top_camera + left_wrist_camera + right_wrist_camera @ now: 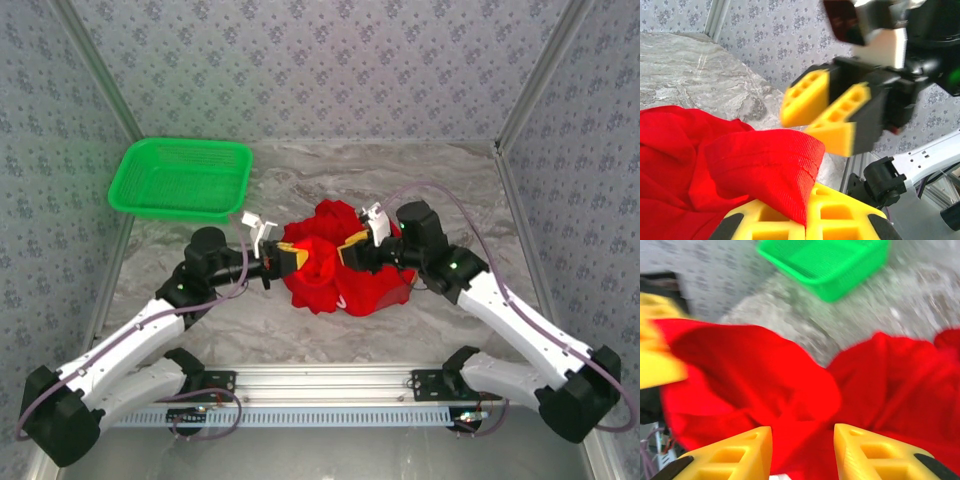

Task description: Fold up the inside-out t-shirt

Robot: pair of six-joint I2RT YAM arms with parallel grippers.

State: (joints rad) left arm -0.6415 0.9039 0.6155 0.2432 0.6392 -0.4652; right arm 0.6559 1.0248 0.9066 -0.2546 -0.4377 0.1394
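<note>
Top external: reaching inward from both sides over the inside-out t-shirt (345, 288). Clamped on a fold at left gripper (294, 258), spread apart at right gripper (352, 251).

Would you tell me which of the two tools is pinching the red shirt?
The left tool: its yellow fingers are shut on a fold of the t-shirt, whereas the right tool has its fingers standing apart.

Red t-shirt (755, 375) bunched before the right hand (802, 432), yellow fingers (735, 455) parted, green basket (835, 265) beyond on marbled table (920, 300)
</note>
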